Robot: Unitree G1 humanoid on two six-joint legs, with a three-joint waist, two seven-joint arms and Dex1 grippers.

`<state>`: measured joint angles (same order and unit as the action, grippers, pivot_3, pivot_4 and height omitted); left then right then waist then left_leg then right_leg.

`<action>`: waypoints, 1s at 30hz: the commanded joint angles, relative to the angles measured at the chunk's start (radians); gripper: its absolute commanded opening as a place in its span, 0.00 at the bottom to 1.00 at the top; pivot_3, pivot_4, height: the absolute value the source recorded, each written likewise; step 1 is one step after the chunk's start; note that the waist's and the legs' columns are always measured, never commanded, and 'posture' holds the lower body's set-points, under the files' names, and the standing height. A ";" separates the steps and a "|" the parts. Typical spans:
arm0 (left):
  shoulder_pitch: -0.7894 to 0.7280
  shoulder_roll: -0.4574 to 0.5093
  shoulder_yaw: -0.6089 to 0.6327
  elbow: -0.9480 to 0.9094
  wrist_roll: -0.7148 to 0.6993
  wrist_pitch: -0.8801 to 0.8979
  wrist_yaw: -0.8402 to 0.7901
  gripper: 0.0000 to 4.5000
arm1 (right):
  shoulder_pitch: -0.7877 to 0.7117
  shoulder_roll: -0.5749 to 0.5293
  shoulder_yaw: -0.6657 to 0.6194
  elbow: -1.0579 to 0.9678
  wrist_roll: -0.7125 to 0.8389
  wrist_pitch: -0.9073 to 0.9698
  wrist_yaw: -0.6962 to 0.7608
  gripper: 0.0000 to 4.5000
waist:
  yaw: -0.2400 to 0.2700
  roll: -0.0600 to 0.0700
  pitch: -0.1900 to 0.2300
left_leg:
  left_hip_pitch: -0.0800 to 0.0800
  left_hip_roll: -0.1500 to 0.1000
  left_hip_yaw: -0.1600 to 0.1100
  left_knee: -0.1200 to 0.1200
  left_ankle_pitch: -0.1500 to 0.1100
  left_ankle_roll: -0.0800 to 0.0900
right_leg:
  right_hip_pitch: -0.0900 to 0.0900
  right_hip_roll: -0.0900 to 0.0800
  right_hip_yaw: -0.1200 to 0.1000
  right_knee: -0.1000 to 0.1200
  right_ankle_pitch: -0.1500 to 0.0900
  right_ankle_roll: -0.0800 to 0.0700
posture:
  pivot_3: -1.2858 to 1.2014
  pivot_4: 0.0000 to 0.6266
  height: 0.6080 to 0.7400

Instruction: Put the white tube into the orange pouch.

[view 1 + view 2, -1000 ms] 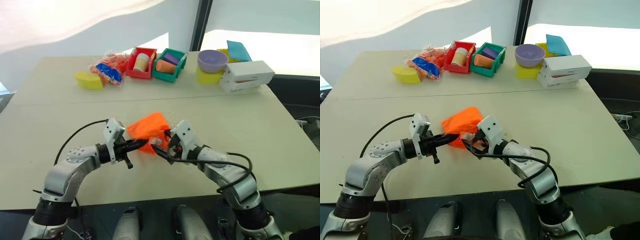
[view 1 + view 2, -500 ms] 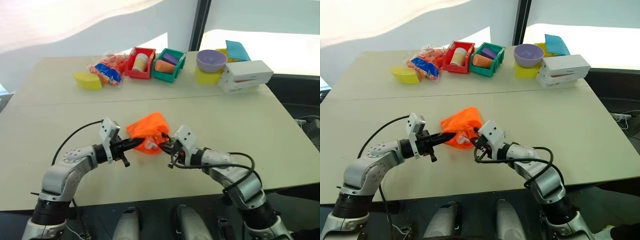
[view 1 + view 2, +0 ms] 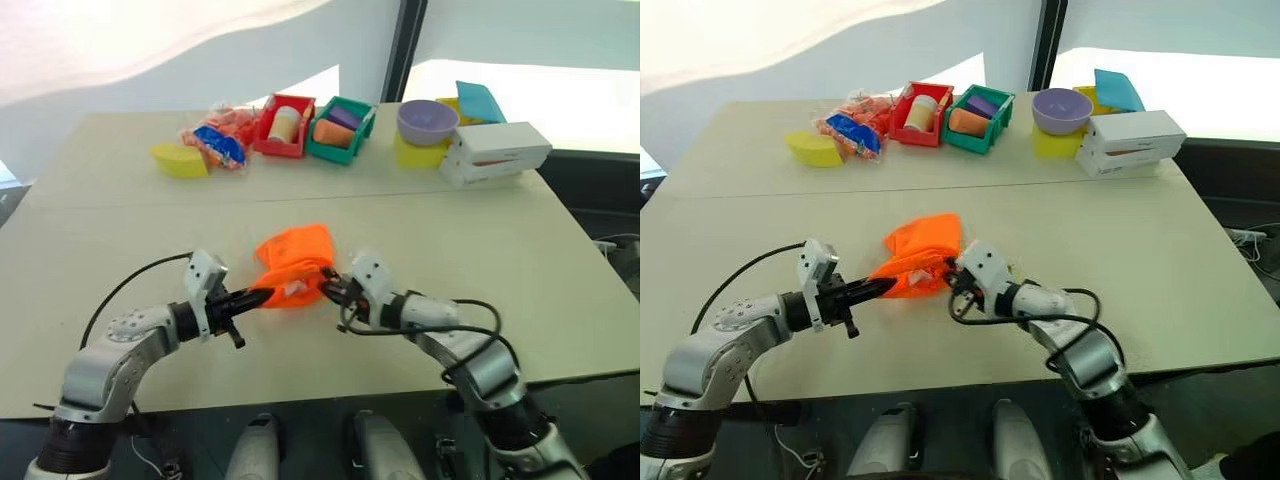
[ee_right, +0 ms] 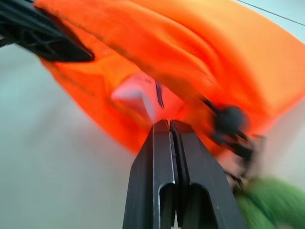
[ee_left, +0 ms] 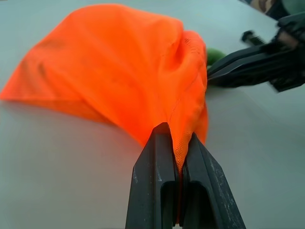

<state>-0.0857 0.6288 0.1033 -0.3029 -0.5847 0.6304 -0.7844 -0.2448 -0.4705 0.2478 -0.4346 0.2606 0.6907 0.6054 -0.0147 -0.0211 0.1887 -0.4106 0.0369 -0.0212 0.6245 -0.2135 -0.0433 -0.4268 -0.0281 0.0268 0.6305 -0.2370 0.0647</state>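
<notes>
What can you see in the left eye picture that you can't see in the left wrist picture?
The left eye view takes in the whole table and the far things: a purple bowl, a red bin, a green bin, a white box and a snack bag. The left wrist view gives the close look: the left gripper pinching a fold of orange cloth. Both show the orange pouch on the table and the right gripper at its other side.

beige table [image 3: 560,250], orange pouch [image 3: 292,262] mid, bins [image 3: 312,126] etc. at back
</notes>
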 commanded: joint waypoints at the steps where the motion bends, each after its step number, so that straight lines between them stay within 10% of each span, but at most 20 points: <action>1: 0.013 0.044 0.051 0.033 0.046 -0.075 -0.021 0.00 | 0.032 -0.083 -0.055 -0.089 0.033 -0.044 0.084 0.01 | -0.002 0.000 0.000 | 0.000 0.000 0.000 0.000 0.000 0.000 | 0.000 0.000 0.000 0.000 0.000 0.000 | 0.52 0.24 1.00; 9: 0.000 0.042 0.045 0.137 0.102 -0.182 -0.052 0.00 | -0.017 -0.092 -0.017 0.016 -0.032 -0.119 0.088 0.01 | -0.005 0.000 0.000 | 0.000 0.001 0.001 -0.003 0.000 0.000 | -0.002 0.000 0.000 -0.001 0.000 -0.001 | 0.52 0.24 1.00; 17: -0.022 0.019 0.079 0.102 0.072 -0.193 -0.049 0.67 | -0.061 -0.060 0.058 0.082 -0.114 -0.157 0.078 0.77 | 0.000 0.000 0.000 | 0.000 0.001 0.001 -0.003 0.000 0.000 | -0.002 0.000 0.000 -0.001 0.000 -0.001 | 0.52 0.24 1.00; 24: -0.068 0.025 0.134 0.053 -0.037 -0.113 -0.049 0.67 | -0.057 -0.015 0.094 0.163 -0.162 -0.179 0.056 0.77 | -0.001 -0.001 0.000 | 0.000 0.001 0.001 -0.003 0.000 0.000 | -0.002 0.000 0.000 0.000 0.000 -0.001 | 0.52 0.24 1.00; 30: -0.088 0.052 0.152 0.004 -0.106 -0.042 -0.065 0.67 | -0.023 -0.029 0.025 0.124 -0.152 -0.169 0.046 0.23 | 0.000 -0.001 0.000 | 0.000 0.000 0.001 -0.003 0.000 0.000 | -0.001 0.001 0.000 0.000 0.001 0.000 | 0.52 0.24 1.00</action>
<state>-0.1660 0.6615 0.2226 -0.2578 -0.6556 0.5743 -0.8368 -0.2767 -0.4857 0.3105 -0.2612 0.0942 0.5245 0.6481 -0.0147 -0.0216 0.1889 -0.4107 0.0372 -0.0204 0.6216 -0.2134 -0.0433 -0.4283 -0.0275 0.0267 0.6305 -0.2365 0.0644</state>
